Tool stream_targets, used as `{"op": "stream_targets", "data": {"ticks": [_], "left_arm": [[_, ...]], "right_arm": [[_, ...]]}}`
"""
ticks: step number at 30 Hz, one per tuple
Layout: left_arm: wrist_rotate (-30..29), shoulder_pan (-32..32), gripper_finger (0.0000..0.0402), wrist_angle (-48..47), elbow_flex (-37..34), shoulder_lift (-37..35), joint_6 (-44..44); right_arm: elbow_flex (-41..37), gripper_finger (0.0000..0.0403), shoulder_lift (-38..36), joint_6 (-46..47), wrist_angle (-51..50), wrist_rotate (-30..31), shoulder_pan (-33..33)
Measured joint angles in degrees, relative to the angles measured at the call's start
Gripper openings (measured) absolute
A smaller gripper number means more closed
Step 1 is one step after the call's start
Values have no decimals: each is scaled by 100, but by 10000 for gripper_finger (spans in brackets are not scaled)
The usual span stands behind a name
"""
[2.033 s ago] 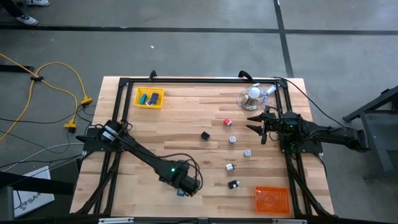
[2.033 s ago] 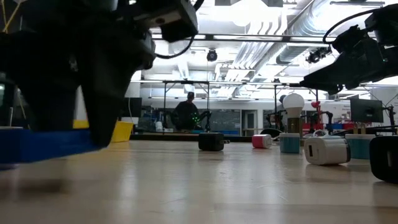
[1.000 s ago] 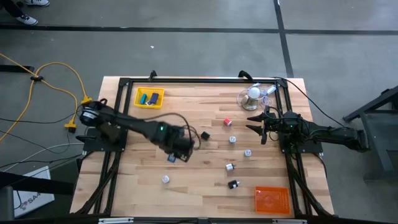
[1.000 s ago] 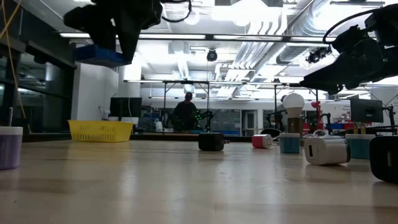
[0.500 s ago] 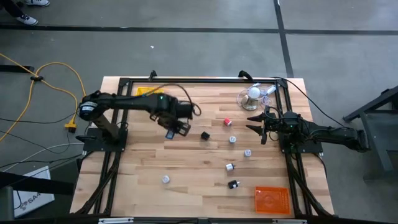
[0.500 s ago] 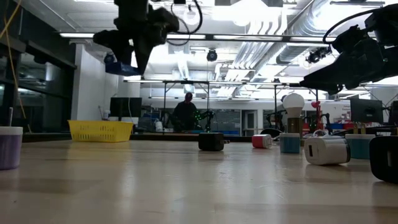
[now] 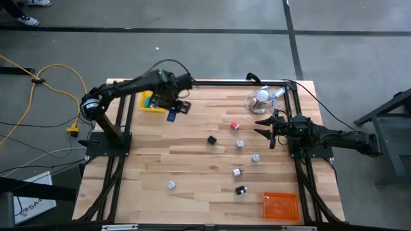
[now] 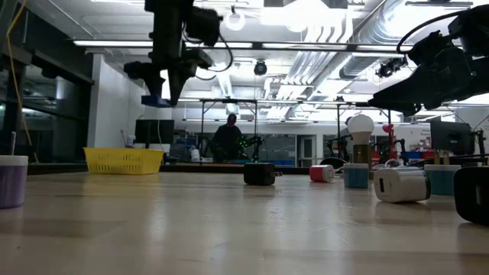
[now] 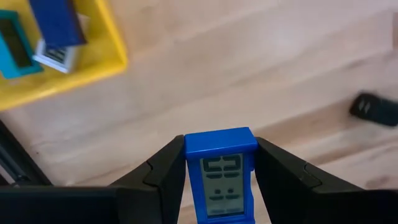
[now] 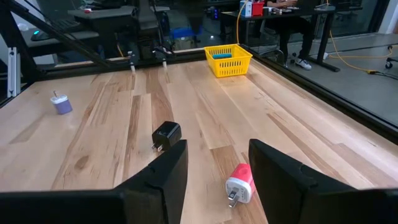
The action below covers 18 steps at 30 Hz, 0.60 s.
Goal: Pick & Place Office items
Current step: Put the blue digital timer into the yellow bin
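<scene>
Since half a second ago, the left gripper (image 7: 173,112) has been carried from the middle left of the table to the far left, and it is now held in the air just beside the yellow tray (image 7: 149,102), on the tray's right. A blue block (image 9: 221,171) is clamped between its fingers (image 9: 163,171), the jaws being closed only to the block's width; in the left wrist view a pale display face is seen on it, and its lower end is cut off by the picture's edge. Part of the yellow tray is covered by the arm in the high view; in the wrist view a dark blue piece (image 9: 57,22) and a teal piece (image 9: 13,42) are seen inside it. The right gripper (image 7: 266,128) has not been moved: it is held at the right of the table with its jaws partly open and nothing between them, a red and white bit (image 10: 239,183) and a black bit (image 10: 165,134) lying on the wood ahead of it. The small items in the centre are too small to be identified from above.
</scene>
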<state>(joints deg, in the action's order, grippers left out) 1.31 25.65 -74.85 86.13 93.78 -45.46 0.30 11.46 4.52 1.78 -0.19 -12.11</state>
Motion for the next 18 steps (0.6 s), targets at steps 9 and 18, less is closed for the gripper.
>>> {"op": "stream_targets", "data": {"ticks": [9, 18], "left_arm": [[39, 1094, 163, -14, -7, 2, 633], [75, 1953, 163, -104, -20, 2, 1072]], "right_arm": [[2, 158, 0, 1, 0, 0, 1], [0, 158, 0, -1, 2, 0, 0]]}}
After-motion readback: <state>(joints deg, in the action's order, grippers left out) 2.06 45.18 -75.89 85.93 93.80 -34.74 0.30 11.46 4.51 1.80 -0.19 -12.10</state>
